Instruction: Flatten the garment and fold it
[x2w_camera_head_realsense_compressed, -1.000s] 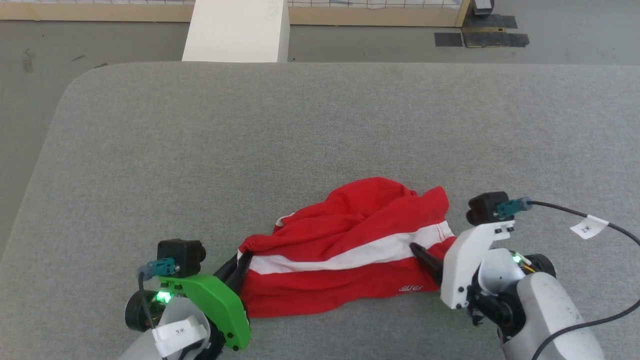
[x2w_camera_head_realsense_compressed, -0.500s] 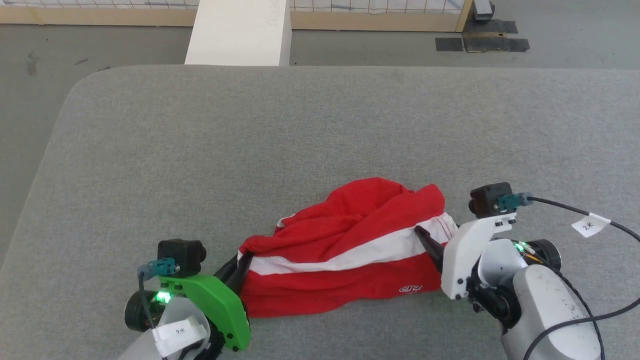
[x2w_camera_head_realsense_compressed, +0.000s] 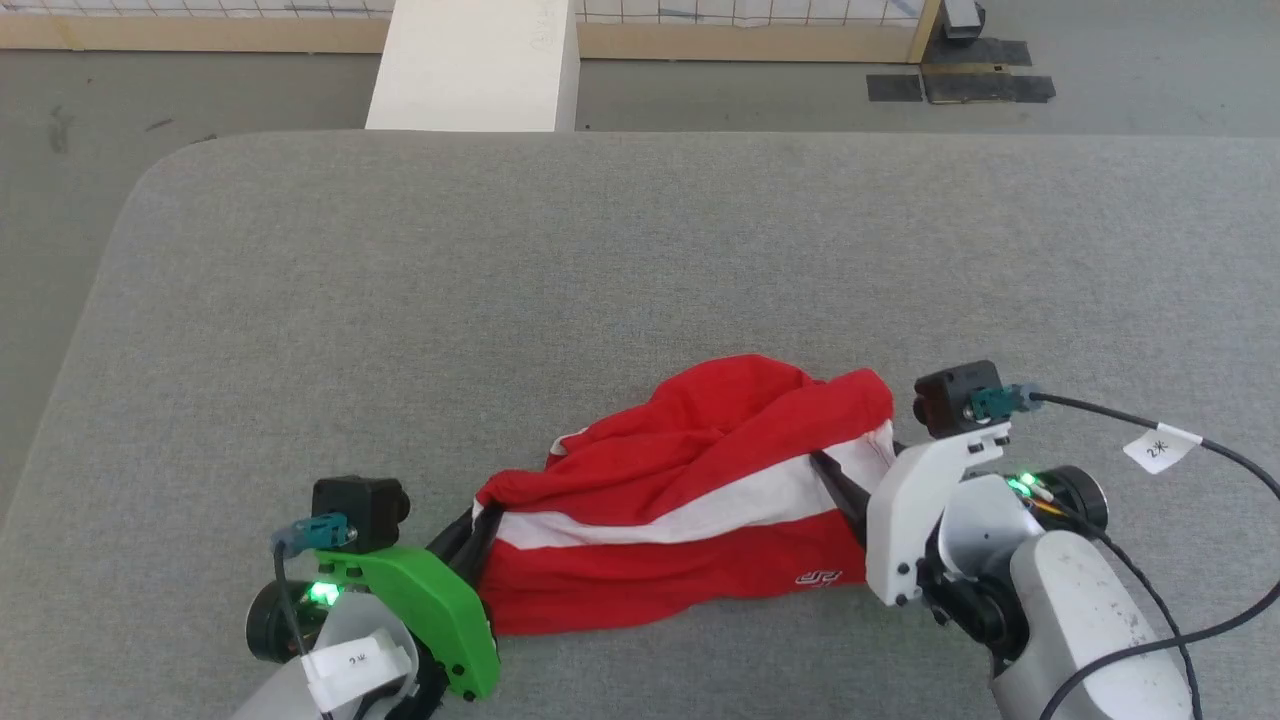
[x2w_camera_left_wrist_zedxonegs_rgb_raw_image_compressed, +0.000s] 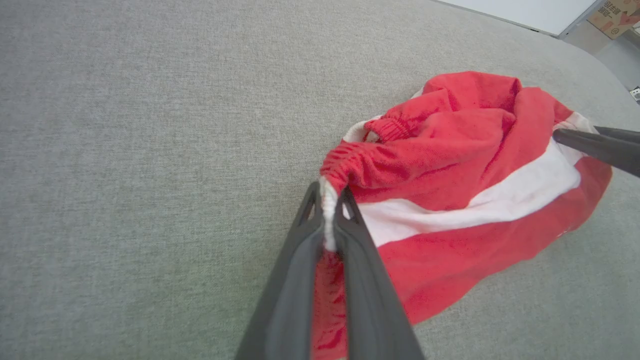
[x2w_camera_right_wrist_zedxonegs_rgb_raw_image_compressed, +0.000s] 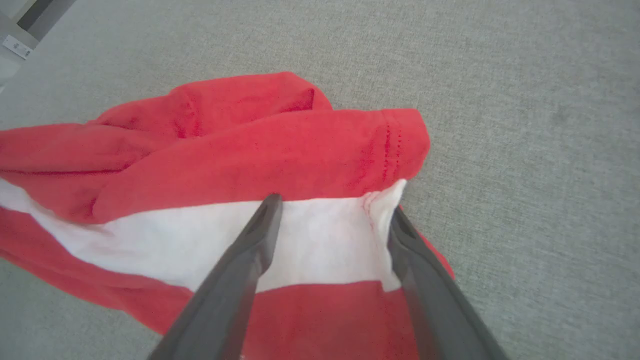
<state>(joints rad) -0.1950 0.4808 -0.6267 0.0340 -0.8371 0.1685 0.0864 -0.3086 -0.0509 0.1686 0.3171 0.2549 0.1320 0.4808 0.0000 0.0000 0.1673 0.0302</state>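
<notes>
Head view: garment (x2w_camera_head_realsense_compressed: 690, 520) lies bunched on the near part of the grey table (x2w_camera_head_realsense_compressed: 600, 250), between my two arms. It is not flat yet: red folds are heaped on the far side, and a white stripe (x2w_camera_head_realsense_compressed: 700, 510) runs across the middle. There is a small white logo (x2w_camera_head_realsense_compressed: 818, 578) on the near red panel.

My left gripper (x2w_camera_left_wrist_zedxonegs_rgb_raw_image_compressed: 327, 200) is clamped on the elastic waistband (x2w_camera_left_wrist_zedxonegs_rgb_raw_image_compressed: 360, 160) at the left end, with white edging pinched between the fingers. No change there over the last second.

What changed is my right gripper (x2w_camera_right_wrist_zedxonegs_rgb_raw_image_compressed: 332, 207). It has slid in and forward from beside the garment's right end. The fingers are apart and now straddle the stripe's end at the leg hem (x2w_camera_right_wrist_zedxonegs_rgb_raw_image_compressed: 387, 145), one finger over the white and the other at the hem's edge. They have not closed on the cloth.

I judge this as the second grasp nearly set. Once the right pinches the hem, I hold both ends and can pull them apart to stretch the garment flat. The risk is that thin cloth slips out, or that I catch one layer only. Folding is not started.
</notes>
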